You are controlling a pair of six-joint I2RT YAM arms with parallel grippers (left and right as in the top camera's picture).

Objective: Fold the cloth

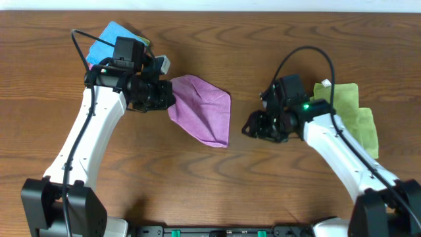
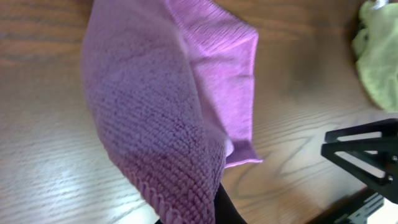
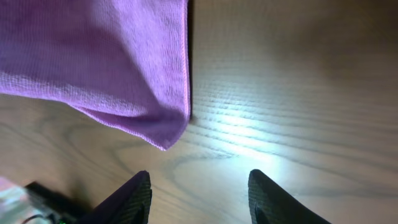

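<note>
The purple cloth (image 2: 155, 106) covers the middle of the left wrist view, its knitted weave rising right up to the lens and draping over one dark finger (image 2: 225, 210) at the bottom edge. From overhead, the left pincer (image 1: 170, 92) meets the cloth's (image 1: 204, 108) left corner. It appears to be clamped on that corner, though the fabric hides the fingertips themselves. The held corner is lifted, while the rest of the cloth spreads to the right across the middle of the brown wooden tabletop (image 1: 263, 39) and narrows to a point at its lower right. The right pincer (image 1: 253, 125) sits just to the right of that lower point without touching it. In its own wrist view the right pincer (image 3: 200, 180) is about half open, its two dark fingers (image 3: 140, 199) well apart with only bare wood between them. The cloth's (image 3: 93, 56) stitched edge and corner lie just beyond the fingertips. A green cloth (image 1: 355, 115) lies rumpled near the right edge of the tabletop, partly under the right arm, and it also shows at the top right of the left wrist view (image 2: 379, 56). A blue cloth (image 1: 108, 39) lies at the far left behind the left arm, well apart from the purple one.
</note>
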